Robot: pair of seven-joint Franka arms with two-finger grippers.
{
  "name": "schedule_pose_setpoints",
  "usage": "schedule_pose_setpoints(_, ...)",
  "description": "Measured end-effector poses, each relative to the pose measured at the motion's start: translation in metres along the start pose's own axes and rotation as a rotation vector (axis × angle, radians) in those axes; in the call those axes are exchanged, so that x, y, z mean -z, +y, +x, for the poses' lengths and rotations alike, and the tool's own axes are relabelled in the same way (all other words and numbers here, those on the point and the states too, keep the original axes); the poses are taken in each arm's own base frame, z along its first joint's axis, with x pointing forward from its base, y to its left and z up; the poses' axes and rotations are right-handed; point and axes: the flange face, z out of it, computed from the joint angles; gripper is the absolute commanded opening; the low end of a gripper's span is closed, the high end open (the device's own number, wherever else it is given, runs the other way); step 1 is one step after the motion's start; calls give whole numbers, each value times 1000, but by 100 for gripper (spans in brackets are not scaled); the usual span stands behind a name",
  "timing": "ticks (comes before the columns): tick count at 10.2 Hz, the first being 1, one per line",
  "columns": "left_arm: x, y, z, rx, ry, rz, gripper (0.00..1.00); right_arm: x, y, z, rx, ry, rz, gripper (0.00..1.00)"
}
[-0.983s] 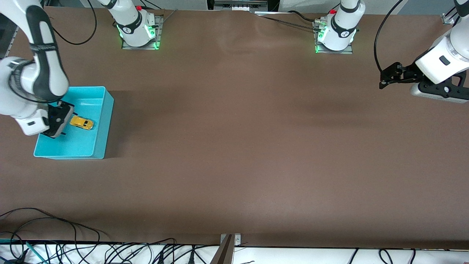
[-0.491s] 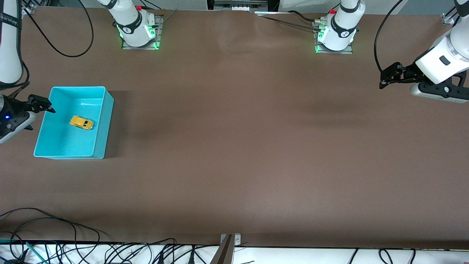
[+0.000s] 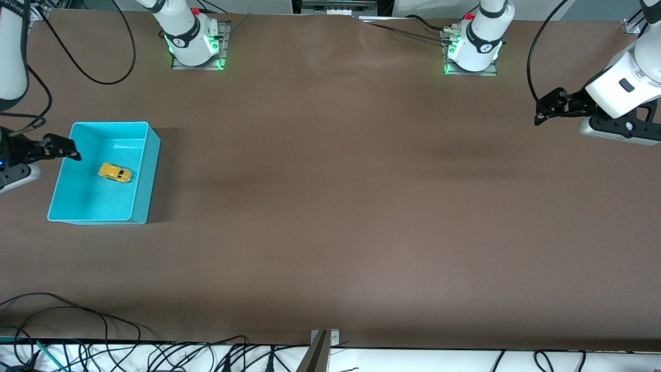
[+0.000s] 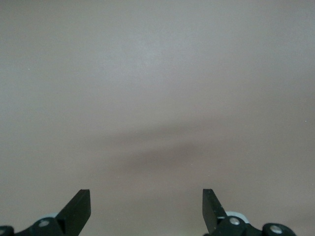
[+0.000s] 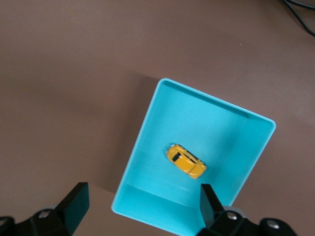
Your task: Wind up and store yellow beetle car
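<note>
Surface: a plain brown table top (image 4: 157,73) fills almost the whole left wrist view, smooth and even in colour.

Shadow: a soft, darker smear (image 4: 152,152) lies across the table, running at a slight slant, with blurred edges.

Left gripper (image 4: 146,209): only its two black fingertips poke into view at the edge, with a bit of the black hardware at their roots.

Fingers (image 4: 78,205): they stand wide apart, with bare table showing between them; nothing is held.

Height: the tips hang over the table and do not touch it.
</note>
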Motion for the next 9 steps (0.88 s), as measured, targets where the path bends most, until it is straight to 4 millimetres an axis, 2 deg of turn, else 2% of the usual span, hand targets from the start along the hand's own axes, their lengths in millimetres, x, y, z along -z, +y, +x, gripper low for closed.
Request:
schedule_pose_setpoints(2, 0, -1, 0, 1, -1, 0, 100, 15, -30, -2, -142, -22, 17, 100)
schedule_pose_setpoints(3, 0, -1, 0, 2, -1, 0, 100, 20, -36, -6, -189, -32, 23, 100)
schedule_pose_setpoints(9, 0, -1, 0, 1, -1, 0, 100, 25, -44, -9, -261, -49, 27, 100)
